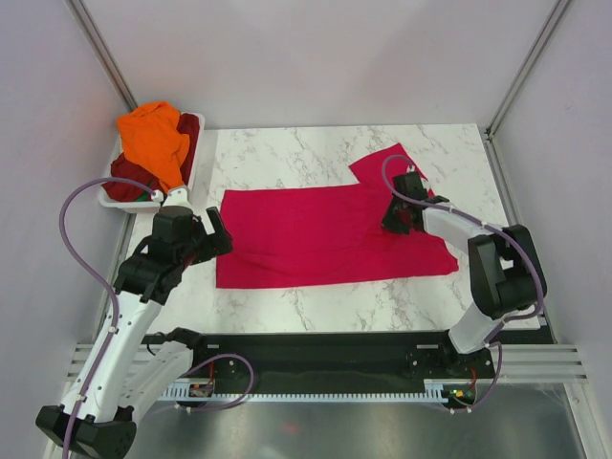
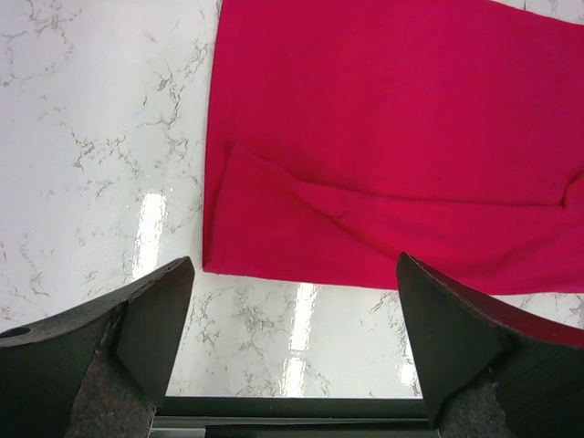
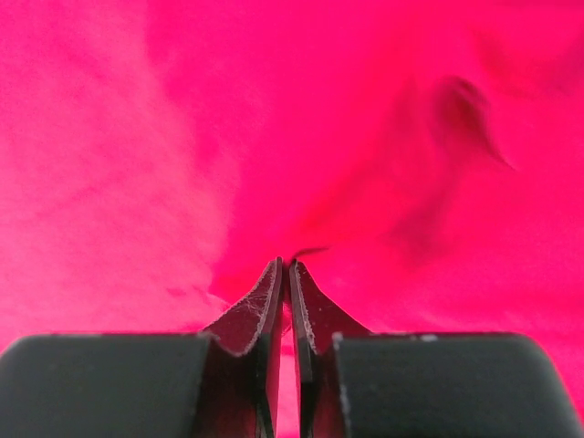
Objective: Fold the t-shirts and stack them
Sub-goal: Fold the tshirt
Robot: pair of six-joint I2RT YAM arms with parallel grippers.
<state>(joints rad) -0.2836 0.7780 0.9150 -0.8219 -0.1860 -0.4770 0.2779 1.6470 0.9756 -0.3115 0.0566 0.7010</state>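
**Right jaws nipped on the pink shirt, left jaws wide open over its edge**

A crimson-pink t-shirt [image 1: 316, 234] lies spread across the middle of the marble desk [image 1: 287, 153], mostly flat, with one sleeve angled toward the far right corner; along its near left part a flap of cloth is folded over onto the body, leaving a slanting crease in the left wrist view; the right arm [image 1: 497, 268] reaches in from the near right, and its jaws sit on the shirt's right side, just below that sleeve; in the right wrist view they are drawn almost together, their tips pressed into the fabric, with a small pucker of pink cloth caught between them; the left arm [image 1: 143, 277] hangs over the shirt's left edge with its jaws spread fully apart and nothing between them; its two dark fingers [image 2: 151, 319] frame the near left corner of the shirt and bare marble; a white basket [image 1: 113, 199] stands at the far left corner of the desk, well apart from the spread shirt; an orange t-shirt [image 1: 155, 139] is heaped on top in it, draping over a dark maroon t-shirt [image 1: 191, 129] that shows at the sides
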